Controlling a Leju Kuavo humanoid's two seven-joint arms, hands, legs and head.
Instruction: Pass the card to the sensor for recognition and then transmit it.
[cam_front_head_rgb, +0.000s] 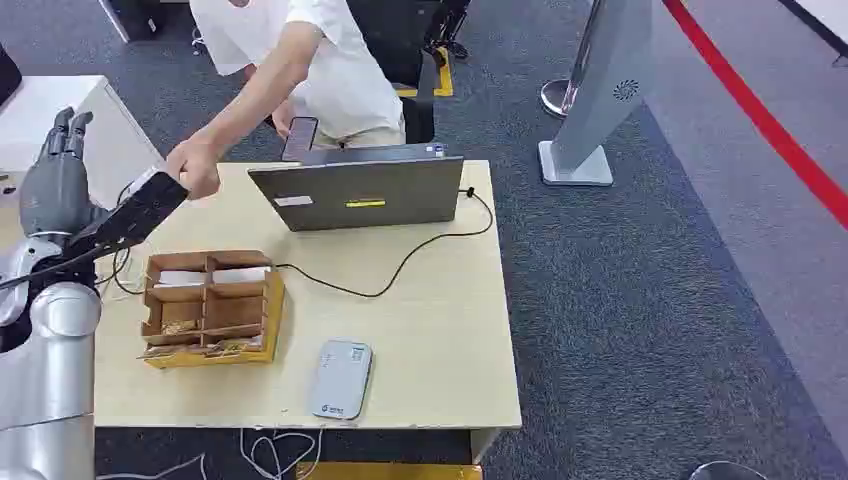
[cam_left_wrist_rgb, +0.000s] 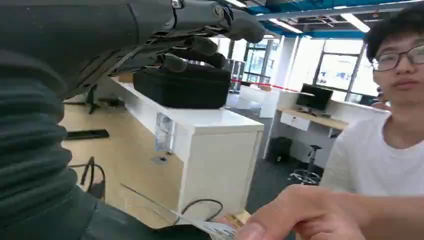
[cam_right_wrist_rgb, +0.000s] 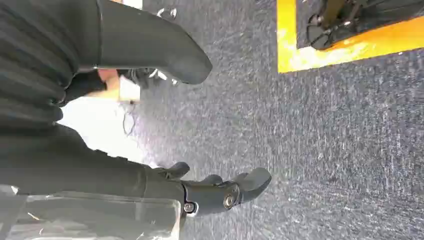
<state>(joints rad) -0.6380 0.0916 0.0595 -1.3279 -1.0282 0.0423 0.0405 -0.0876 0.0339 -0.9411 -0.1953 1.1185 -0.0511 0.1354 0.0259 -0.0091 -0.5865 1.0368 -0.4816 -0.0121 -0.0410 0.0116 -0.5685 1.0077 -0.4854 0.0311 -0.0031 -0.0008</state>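
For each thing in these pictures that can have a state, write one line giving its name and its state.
Laptop: lid open, cable plugged in.
Sensor: flat on table, nothing on it.
Box: open-topped, compartments hold cards.
Left robot hand: raised, holds nothing.
Right robot hand: hangs over carpet, holds nothing.
Person's hand: reaching toward the left robot hand.

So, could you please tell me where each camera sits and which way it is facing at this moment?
Head view: high on the body, looking down at the table; left hand raised at the left edge.
Left wrist view: behind the left hand, facing across the office at a person.
Right wrist view: behind the right hand, looking down at carpet.
Shared: head and left wrist views both show the person's hand reaching in.
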